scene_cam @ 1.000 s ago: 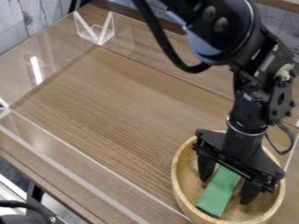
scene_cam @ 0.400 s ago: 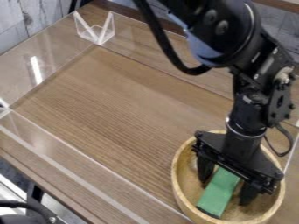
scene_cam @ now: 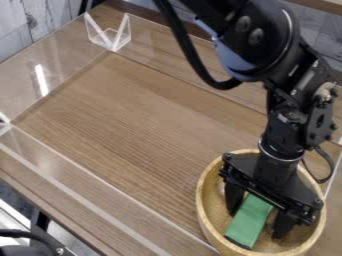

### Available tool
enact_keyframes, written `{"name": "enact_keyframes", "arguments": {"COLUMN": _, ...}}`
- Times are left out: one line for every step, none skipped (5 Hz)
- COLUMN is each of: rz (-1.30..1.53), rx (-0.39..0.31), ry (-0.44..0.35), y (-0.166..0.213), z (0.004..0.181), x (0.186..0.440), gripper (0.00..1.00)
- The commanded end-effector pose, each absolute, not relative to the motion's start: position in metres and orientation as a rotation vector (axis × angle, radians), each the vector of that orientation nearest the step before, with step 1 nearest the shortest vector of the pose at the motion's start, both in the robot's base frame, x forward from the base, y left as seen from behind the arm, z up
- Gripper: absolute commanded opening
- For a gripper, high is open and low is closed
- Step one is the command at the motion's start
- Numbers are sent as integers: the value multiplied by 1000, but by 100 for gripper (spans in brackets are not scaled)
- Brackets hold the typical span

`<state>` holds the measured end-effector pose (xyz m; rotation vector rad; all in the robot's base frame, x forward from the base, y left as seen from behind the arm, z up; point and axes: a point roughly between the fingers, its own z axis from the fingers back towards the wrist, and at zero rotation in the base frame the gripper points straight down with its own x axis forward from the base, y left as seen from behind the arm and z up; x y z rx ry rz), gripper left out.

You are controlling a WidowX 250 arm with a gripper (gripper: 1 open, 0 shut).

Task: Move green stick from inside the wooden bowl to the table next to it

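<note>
The green stick (scene_cam: 250, 223) lies inside the wooden bowl (scene_cam: 209, 212) at the bottom right of the table (scene_cam: 134, 120). My gripper (scene_cam: 262, 210) points straight down into the bowl, open, with one black finger on each side of the stick's upper end. Whether the fingers touch the stick cannot be told. The far part of the bowl is hidden behind the black arm.
Low clear acrylic walls (scene_cam: 54, 165) run along the table's edges. A clear acrylic bracket (scene_cam: 107, 33) stands at the far left corner. The wide wood-grain surface stretches left of the bowl.
</note>
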<state>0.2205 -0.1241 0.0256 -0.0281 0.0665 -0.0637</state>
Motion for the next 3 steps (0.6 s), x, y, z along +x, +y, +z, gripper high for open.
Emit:
{"name": "enact_keyframes", "arguments": {"rz": -64, "rx": -33, "ry": 42, "y": -126, "z": 31, "x": 224, "gripper": 100}}
{"name": "enact_keyframes", "arguments": {"rz": -61, "rx": -31, "ry": 45, "y": -126, "z": 30, "x": 224, "gripper": 100}}
{"name": "enact_keyframes", "arguments": {"rz": -57, "rx": -29, "ry": 47, "y": -126, "z": 29, "x": 223, "gripper": 100}}
